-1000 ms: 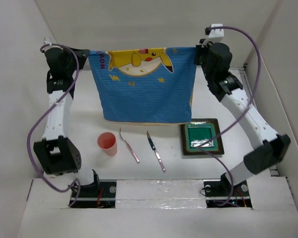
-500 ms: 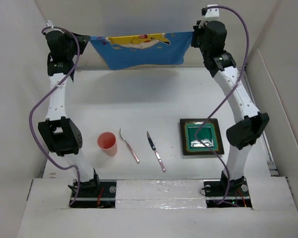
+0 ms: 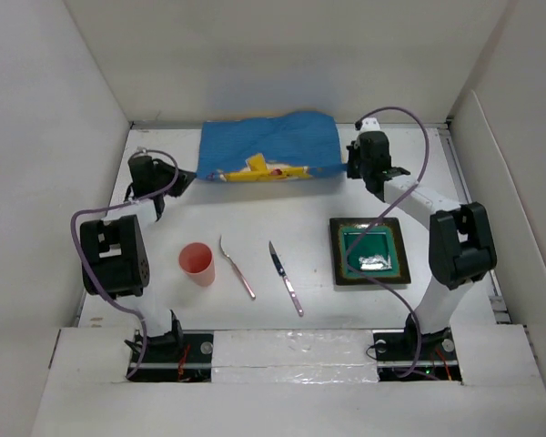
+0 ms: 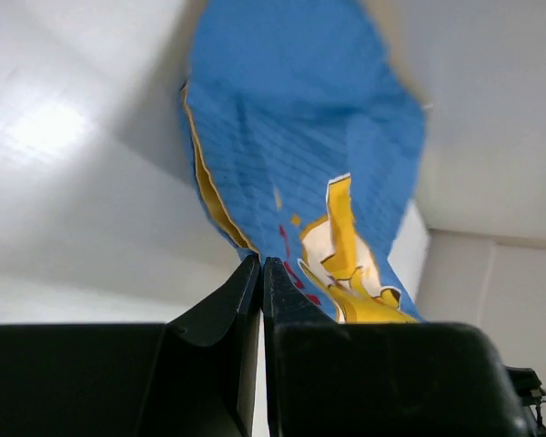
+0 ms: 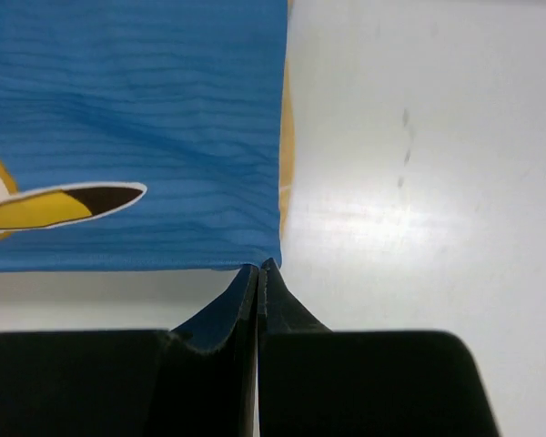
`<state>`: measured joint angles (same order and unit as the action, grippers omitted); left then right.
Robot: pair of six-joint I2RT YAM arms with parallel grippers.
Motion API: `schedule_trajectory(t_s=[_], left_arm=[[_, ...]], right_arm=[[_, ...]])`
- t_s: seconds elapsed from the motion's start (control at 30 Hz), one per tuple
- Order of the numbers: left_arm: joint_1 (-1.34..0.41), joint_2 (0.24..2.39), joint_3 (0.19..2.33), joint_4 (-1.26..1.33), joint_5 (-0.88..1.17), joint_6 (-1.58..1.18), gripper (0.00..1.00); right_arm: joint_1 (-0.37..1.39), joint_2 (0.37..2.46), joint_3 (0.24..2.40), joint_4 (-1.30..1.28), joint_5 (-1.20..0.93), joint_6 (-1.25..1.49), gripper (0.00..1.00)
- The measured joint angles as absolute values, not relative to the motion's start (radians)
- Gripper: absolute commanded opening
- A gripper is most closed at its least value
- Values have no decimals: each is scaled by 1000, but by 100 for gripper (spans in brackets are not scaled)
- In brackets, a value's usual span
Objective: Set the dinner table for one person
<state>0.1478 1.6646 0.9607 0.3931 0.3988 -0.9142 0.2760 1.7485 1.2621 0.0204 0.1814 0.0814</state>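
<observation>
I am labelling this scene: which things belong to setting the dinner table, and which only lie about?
Belong: dinner table, blue placemat, pink cup, pink-handled utensil, knife, green plate.
Lying about: perhaps the shiny bit in the plate; unclear what.

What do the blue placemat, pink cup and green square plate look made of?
The blue placemat: woven cloth, matte; it folds and drapes. The pink cup: probably plastic, smooth, uniform colour. The green square plate: likely glazed ceramic, glossy with highlights.

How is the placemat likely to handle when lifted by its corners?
Probably floppy: the placemat sags and folds between the left tool and right tool. Likely light, since pinched corners hold it. It may settle wrinkled on the table.
</observation>
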Motion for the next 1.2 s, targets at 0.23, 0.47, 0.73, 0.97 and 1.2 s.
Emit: schedule_trajectory(t_s=[0.23, 0.47, 0.73, 0.97, 1.2], left_arm=[[147, 1689, 830, 431, 399, -914, 0], [151, 1565, 783, 430, 361, -905, 0], [172, 1487, 730, 374, 310, -900, 45], [164, 1315, 678, 217, 213, -917, 46], [89, 1137, 742, 156, 77, -871, 30]], right_arm=[[270, 1756, 1181, -22, 163, 154, 0], [258, 1634, 1091, -23, 174, 207, 15], [202, 1526, 971, -67, 268, 257, 26], [186, 1316, 850, -100, 278, 339, 0], [-102, 1080, 642, -63, 126, 452, 34]])
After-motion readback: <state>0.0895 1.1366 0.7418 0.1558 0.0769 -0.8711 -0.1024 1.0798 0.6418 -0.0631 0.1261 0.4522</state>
